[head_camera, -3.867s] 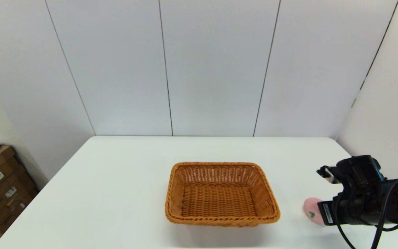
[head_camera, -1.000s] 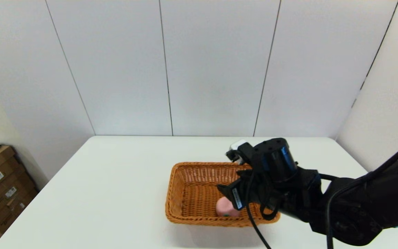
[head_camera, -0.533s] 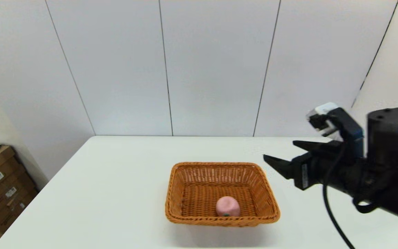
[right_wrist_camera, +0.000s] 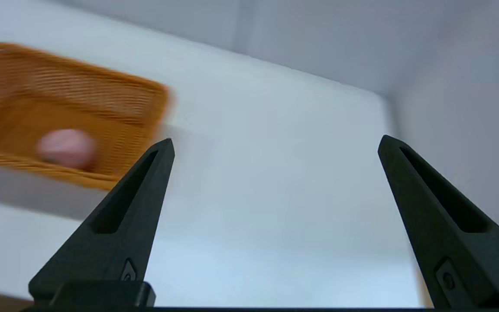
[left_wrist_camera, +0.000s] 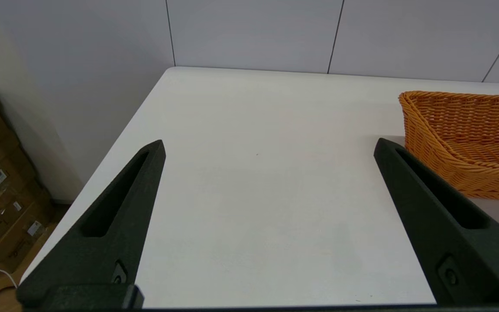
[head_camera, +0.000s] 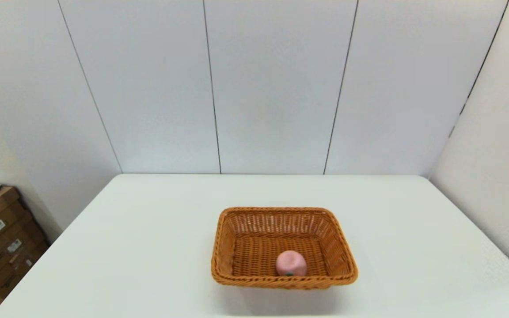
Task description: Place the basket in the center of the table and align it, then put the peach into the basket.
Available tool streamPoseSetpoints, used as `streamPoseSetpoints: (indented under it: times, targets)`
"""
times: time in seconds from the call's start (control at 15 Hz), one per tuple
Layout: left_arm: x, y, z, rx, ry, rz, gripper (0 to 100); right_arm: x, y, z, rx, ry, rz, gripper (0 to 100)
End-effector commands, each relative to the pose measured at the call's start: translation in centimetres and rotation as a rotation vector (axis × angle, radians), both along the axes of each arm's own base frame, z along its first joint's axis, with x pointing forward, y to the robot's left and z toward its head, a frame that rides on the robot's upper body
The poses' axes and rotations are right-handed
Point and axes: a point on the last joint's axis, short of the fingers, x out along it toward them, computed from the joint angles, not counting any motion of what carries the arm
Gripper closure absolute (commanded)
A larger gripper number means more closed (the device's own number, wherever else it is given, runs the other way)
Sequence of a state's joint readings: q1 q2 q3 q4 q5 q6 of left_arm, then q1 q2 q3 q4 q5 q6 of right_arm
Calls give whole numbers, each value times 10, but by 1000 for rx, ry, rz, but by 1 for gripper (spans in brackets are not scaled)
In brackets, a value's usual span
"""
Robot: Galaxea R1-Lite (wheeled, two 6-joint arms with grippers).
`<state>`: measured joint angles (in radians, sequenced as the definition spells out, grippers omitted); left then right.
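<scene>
Inside the woven orange basket (head_camera: 343, 260) sits the rounded pink peach (head_camera: 291, 263).

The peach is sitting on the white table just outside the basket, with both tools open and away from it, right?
Not quite. The head view shows the peach lying inside the basket, near its front wall. The rest holds: the left tool and right tool are open and away from it.

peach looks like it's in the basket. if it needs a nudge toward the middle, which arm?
Right, probably. The peach lies in the basket, right of its middle; the right claw is open and well away from it. The left claw is also open, farther off.
</scene>
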<state>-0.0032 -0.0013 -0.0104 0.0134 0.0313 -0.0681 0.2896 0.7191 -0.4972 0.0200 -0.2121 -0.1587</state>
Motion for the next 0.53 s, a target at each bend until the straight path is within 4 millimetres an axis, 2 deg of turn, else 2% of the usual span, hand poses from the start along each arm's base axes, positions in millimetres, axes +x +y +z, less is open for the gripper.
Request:
streamPoseSetpoints:
  times: [0.07, 0.47, 0.53]
  targets:
    - [0, 0, 0, -2, 0, 1, 0, -85, -18, -29, 24, -237, -254, 0]
    - [0, 0, 0, -2, 3, 1, 0, -98, -15, -93, 126, -278, -186, 0]
    - [0, 0, 0, -1, 1, 0, 0, -99, -15, -97, 126, -277, -186, 0]
